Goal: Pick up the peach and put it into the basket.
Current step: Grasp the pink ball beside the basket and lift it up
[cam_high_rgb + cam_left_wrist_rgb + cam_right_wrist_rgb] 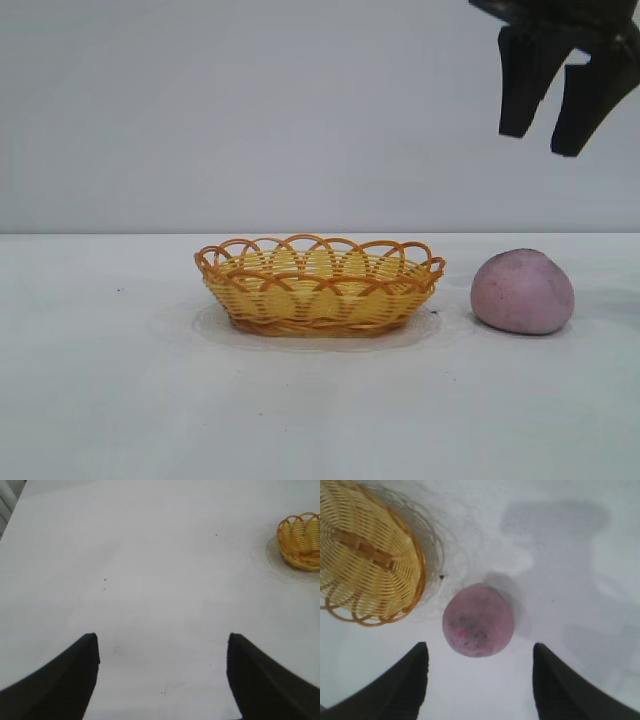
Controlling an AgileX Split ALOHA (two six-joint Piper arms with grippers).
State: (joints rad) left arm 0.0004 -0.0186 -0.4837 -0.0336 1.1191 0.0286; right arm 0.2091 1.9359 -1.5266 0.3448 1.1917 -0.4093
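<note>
**Above the peach, grasp not yet begun**

The peach (pixel 522 291) sits flat-base down on the white surface (pixel 100 400), just beside the end of the basket (pixel 318 285) that lies toward my right arm, with a narrow strip of bare surface between them. Nothing lies in the basket that I can see.

My right end effector (pixel 548 125) hangs well above the peach, pointing steeply down, its two dark fingers apart and holding nothing. In my right wrist view the peach (pixel 478 620) shows ahead of the open gap between my fingers rather than squarely within it, and the basket (pixel 367 555) sits off to one side of it.

So I judge I am in the approach step: the pick is not yet made. The next move calls for lining the gap up over the peach, lowering until the fingers straddle its widest part, and only then closing. The rounded, matte lump could slip out if I pinch too high, so I should go low. The basket is close, so my finger on that side must clear its looped rim.

My left end effector (pixel 162 675) is parked away over bare surface, fingers apart and empty.
</note>
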